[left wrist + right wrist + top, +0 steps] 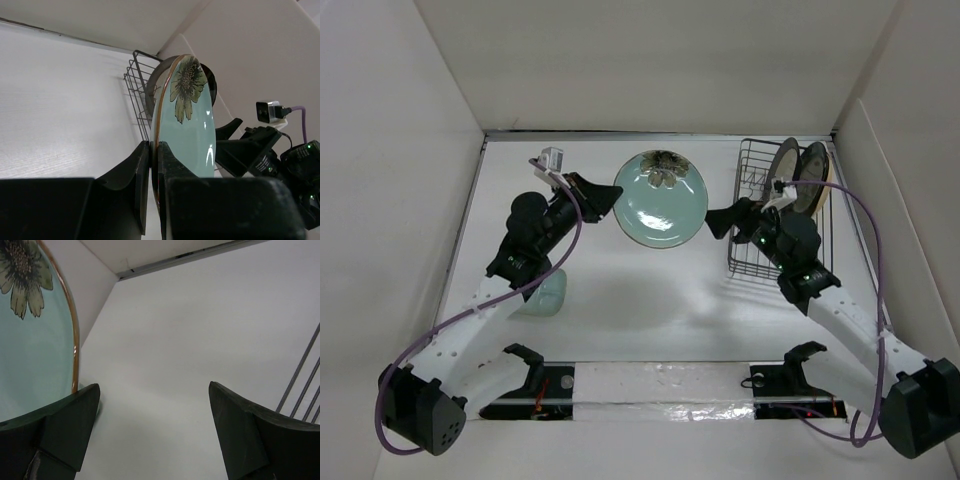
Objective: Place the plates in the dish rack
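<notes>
A pale green-teal plate (662, 200) with a flower picture and a brown rim is held off the table face up, at a tilt. My left gripper (613, 196) is shut on its left rim; in the left wrist view the fingers (144, 165) pinch the plate (189, 125). My right gripper (713, 221) is open and empty just right of the plate, whose rim shows at the left of the right wrist view (35, 335). The dark wire dish rack (752, 165) stands at the back right with two dark-rimmed plates (800, 172) upright in it.
A pale teal cup or bowl lies on the table under my left arm. White walls close in the table at the back and both sides. Rack wires (300, 380) show at the right of the right wrist view. The rack is also behind the plate in the left wrist view (136, 82).
</notes>
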`<action>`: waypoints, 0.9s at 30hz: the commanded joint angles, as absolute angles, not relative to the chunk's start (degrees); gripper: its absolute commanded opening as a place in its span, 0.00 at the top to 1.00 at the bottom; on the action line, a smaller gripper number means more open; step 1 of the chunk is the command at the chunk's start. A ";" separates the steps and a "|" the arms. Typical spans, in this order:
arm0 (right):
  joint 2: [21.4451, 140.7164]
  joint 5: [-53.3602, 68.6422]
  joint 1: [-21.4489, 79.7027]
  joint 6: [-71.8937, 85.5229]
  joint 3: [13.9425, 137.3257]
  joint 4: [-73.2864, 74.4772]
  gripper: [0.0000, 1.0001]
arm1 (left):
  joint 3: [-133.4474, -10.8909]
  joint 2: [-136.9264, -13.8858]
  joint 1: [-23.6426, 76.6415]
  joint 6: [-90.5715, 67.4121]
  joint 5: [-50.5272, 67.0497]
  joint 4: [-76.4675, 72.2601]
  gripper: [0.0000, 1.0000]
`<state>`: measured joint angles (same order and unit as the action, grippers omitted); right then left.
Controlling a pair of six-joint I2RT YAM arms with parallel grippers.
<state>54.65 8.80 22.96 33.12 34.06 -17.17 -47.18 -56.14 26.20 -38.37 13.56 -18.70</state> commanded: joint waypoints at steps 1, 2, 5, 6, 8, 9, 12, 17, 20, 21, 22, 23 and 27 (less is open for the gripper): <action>52.48 3.16 21.10 33.40 35.69 -15.46 0.05 | -51.85 -53.88 26.54 -39.55 15.99 -25.23 1.00; 50.21 4.12 20.57 33.40 34.73 -16.16 0.05 | -51.77 -53.62 26.54 -39.46 16.08 -25.14 1.00; 45.98 8.50 19.25 33.14 33.14 -21.86 0.05 | -51.50 -53.52 26.54 -39.38 16.00 -24.79 1.00; 45.79 10.96 19.25 32.79 33.13 -23.28 0.05 | -51.50 -53.61 26.54 -39.38 16.26 -24.79 1.00; 47.10 19.54 19.25 31.99 33.57 -26.00 0.04 | -51.07 -53.88 26.54 -39.81 17.05 -25.48 1.00; 49.63 21.25 19.77 31.91 34.27 -27.23 0.03 | -50.89 -53.96 26.54 -40.25 17.83 -26.62 1.00; 53.16 24.16 19.78 33.57 34.11 -31.00 0.01 | -51.50 -54.67 26.54 -40.52 18.98 -26.90 1.00; 61.08 30.30 19.78 36.47 34.11 -35.76 0.01 | -51.50 -55.37 26.54 -41.57 22.32 -28.39 1.00; 63.97 32.86 21.70 37.71 34.88 -40.16 0.06 | -52.38 -56.51 26.54 -40.52 23.99 -26.64 1.00; 64.68 33.39 22.93 37.53 35.59 -40.25 0.10 | -52.03 -56.51 26.54 -40.87 24.52 -26.89 1.00; 65.21 33.83 23.55 37.36 36.20 -40.34 0.14 | -51.51 -56.60 26.54 -41.04 25.30 -26.98 1.00; 65.56 34.10 24.25 37.44 36.56 -40.60 0.19 | -51.50 -56.78 26.54 -41.04 25.49 -26.90 1.00; 66.27 32.61 26.62 36.92 38.14 -42.01 0.74 | -52.38 -56.95 26.54 -39.03 25.31 -22.87 1.00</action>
<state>66.30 30.81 25.19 38.61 34.44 -35.90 -47.29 -58.57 26.28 -37.06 22.24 -14.96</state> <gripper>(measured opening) 0.366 0.054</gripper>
